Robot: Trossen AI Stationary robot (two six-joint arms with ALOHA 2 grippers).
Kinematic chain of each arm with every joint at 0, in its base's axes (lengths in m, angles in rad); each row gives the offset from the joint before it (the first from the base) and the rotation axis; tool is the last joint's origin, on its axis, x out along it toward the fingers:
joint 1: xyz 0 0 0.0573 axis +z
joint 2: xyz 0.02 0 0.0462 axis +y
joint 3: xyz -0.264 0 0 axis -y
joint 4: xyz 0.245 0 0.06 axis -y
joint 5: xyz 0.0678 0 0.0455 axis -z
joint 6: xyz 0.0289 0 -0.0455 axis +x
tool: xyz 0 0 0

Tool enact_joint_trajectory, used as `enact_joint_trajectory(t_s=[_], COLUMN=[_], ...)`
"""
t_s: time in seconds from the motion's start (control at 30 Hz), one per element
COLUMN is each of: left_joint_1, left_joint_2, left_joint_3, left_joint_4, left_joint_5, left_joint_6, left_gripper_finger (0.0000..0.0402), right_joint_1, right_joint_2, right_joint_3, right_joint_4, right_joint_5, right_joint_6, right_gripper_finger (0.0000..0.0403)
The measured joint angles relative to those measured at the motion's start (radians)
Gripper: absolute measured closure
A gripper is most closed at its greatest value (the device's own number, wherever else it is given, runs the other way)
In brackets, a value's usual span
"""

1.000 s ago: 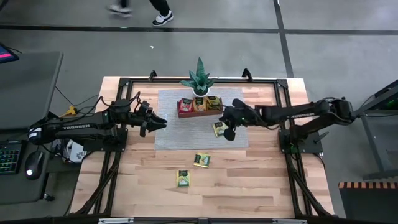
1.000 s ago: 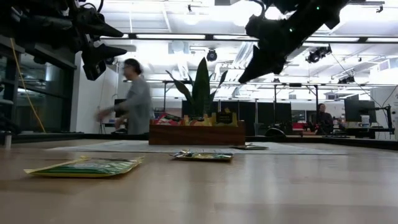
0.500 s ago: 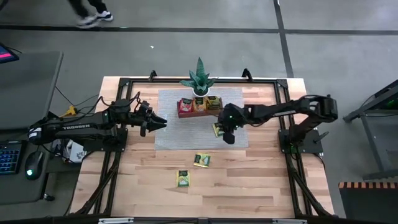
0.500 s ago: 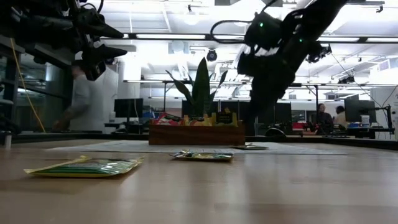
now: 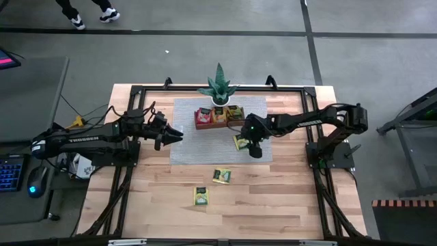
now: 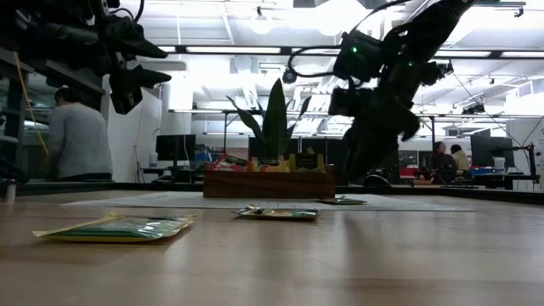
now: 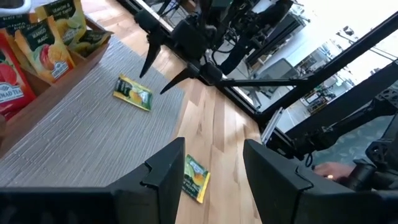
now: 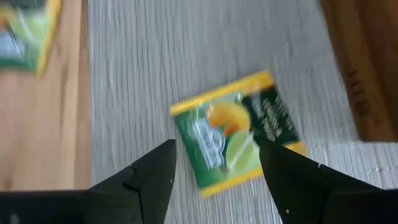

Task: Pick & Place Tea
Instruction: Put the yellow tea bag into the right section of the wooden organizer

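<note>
**Tea packet on the mat, right gripper spread above it**

Tea packet (image 8: 233, 134) with a yellow edge and citrus print lies flat on the grey woven mat (image 5: 198, 140), just in front of the right end of the wooden tray (image 5: 218, 124). The right gripper (image 5: 253, 148) hangs over it with its two fingers (image 8: 149, 177) spread wide, one to each side of the packet, and nothing between them; the right wrist view shows the packet flat on the mat, apart from both fingers. From the left wrist view the same packet (image 7: 133, 93) lies alone on the mat below the right arm's gripper.

Two more tea packets rest on the bare wood of the desk (image 5: 273, 198), nearer than the mat: a green and yellow one (image 5: 221, 176) just past the mat's near edge, and another (image 5: 200, 196) nearer still and slightly left. In the low view the nearest packet (image 6: 115, 227) lies flat at the left.

The tray holds upright packets in red, orange and yellow (image 5: 220, 114) and sits at the far side of the mat. Just beyond it stands a small spiky green potted plant (image 5: 218, 89).

The left gripper (image 5: 173, 133) hovers over the left edge of the mat, well apart from all the loose packets, its fingers (image 7: 161, 171) partly open and holding nothing.

In the room beyond the desk, a person (image 6: 78, 136) stands at the far left.
</note>
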Motion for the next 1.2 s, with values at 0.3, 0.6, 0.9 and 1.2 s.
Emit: enact_joint_trajectory(t_s=[0.3, 0.6, 0.9, 1.2], left_joint_1=[0.0, 0.0, 0.0, 0.0], left_joint_2=[0.0, 0.0, 0.0, 0.0], left_joint_3=[0.0, 0.0, 0.0, 0.0], left_joint_4=[-0.012, -0.011, -0.012, -0.012], left_joint_5=[0.0, 0.0, -0.013, -0.017], left_joint_6=[0.005, 0.005, -0.004, -0.007], left_gripper_finger=[0.0238, 0.0238, 0.0238, 0.0238], right_joint_1=[0.0, -0.006, -0.048, -0.048], right_joint_2=[0.018, 0.091, 0.122, 0.166], right_joint_3=[0.0, 0.0, 0.004, 0.005], right_joint_4=[-0.017, 0.007, -0.002, 0.013], right_joint_5=[0.068, 0.049, -0.015, -0.024], right_joint_6=[-0.094, -0.069, -0.067, -0.044], right_gripper_finger=[0.0173, 0.0173, 0.0177, 0.025])
